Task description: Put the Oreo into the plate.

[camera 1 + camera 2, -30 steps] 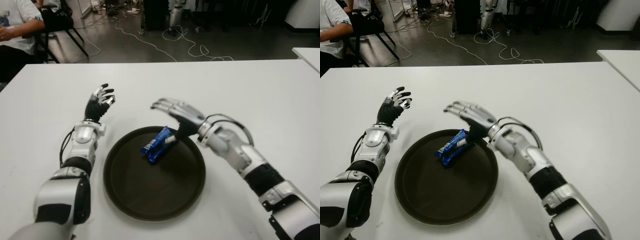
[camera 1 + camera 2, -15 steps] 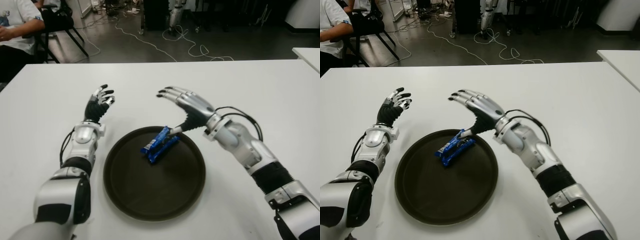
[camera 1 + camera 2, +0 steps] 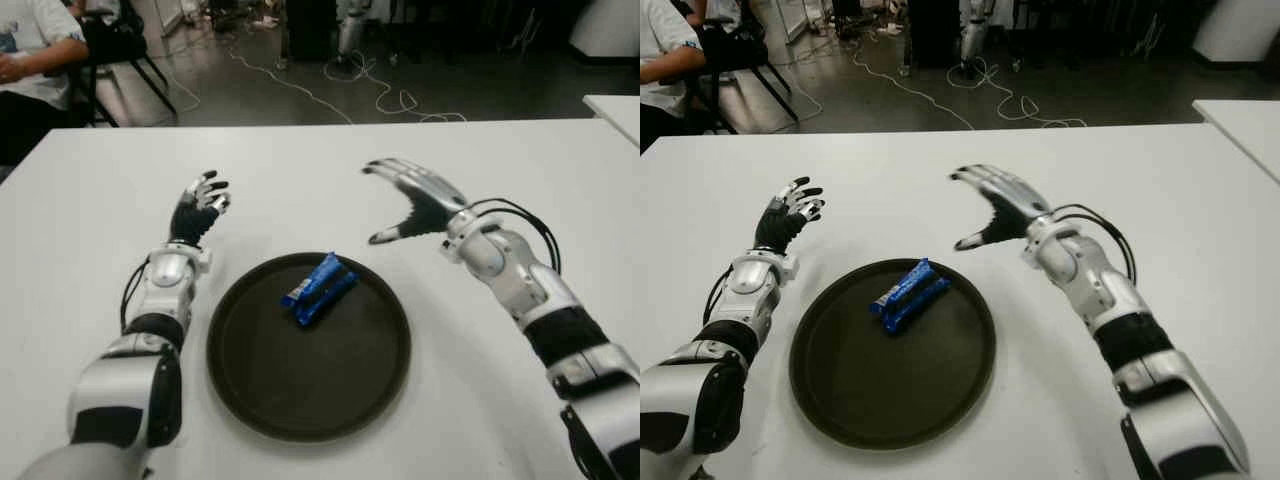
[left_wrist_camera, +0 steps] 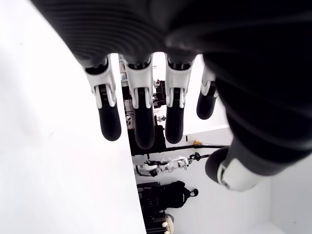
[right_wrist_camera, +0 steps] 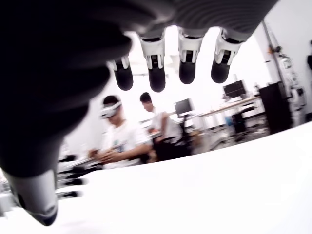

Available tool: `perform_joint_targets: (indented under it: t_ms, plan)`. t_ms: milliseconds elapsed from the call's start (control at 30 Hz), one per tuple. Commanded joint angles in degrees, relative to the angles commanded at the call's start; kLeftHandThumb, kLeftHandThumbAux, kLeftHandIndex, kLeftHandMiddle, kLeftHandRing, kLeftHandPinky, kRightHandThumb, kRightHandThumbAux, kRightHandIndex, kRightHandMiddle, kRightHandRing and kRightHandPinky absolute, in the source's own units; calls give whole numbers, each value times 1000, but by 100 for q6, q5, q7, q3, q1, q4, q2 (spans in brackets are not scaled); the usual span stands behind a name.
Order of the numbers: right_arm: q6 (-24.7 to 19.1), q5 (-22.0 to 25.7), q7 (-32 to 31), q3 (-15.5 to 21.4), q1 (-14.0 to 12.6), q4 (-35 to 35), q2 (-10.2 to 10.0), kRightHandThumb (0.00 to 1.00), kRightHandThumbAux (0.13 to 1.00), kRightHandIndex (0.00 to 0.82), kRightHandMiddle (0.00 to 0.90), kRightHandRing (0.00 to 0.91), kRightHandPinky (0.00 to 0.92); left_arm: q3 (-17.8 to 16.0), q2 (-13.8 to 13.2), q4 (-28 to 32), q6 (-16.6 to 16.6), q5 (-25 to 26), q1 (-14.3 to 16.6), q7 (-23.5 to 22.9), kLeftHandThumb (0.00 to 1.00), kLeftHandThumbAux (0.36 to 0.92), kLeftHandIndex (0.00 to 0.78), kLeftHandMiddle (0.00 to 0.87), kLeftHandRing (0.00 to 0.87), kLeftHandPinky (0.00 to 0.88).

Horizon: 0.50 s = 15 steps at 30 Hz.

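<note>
The right robot hand (image 3: 415,205) hangs over the white worktop (image 3: 300,190), just beyond the far right rim of the round dark brown plate (image 3: 309,345), and it is empty: fingers spread and extended, thumb pointing back toward the plate, nothing between them. Its own wrist view confirms it, four dark fingertips (image 5: 157,80) fanned out with only the room behind them.

The blue Oreo packet (image 3: 320,289) is in the plate, lying flat on the dark surface in the far half, set on a diagonal with its higher end toward the right robot hand. There is a clear gap between the packet and that thumb, no contact at all. The packet reaches the far rim with its far end.

Over on the other side, the left robot hand (image 3: 200,203) shows to the left of the plate and a little beyond it, fingers loosely spread, holding nothing. The left wrist view shows the same: black fingertips (image 4: 145,126) hanging free with open space behind them.

The plate sits near the front of the worktop between the two forearms, the silver and black left arm (image 3: 165,290) running just beside its left rim and the right arm (image 3: 530,300) angling in from the front right corner.

Beyond the far edge of the worktop, cables (image 3: 350,85) trail over the dark floor, and a seated person in a white shirt (image 3: 35,50) shows at the far left by a black chair (image 3: 115,45).
</note>
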<state>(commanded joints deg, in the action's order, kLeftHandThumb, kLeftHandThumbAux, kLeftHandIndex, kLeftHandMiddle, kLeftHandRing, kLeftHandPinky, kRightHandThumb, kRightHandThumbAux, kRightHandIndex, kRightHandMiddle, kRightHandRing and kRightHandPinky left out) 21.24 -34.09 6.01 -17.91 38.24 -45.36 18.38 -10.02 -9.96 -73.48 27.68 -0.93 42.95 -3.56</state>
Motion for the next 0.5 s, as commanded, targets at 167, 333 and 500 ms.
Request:
perform_joint_targets:
  t_ms: [167, 333, 500]
  plan:
    - [283, 188, 848, 199, 498, -1748, -178, 0, 692, 32, 69, 74, 89, 12, -6, 9, 14, -13, -11, -1, 212, 648, 138, 230, 227, 231]
    - [407, 727, 1016, 751, 487, -2613, -48, 0, 725, 110, 162, 174, 208, 41, -27, 12, 4, -38, -24, -53, 219, 658, 141, 231, 226, 237]
    - [402, 1319, 806, 1244, 500, -2874, -136, 0, 738, 178, 246, 266, 298, 61, -39, 12, -33, -46, -29, -121, 204, 659, 138, 221, 219, 240]
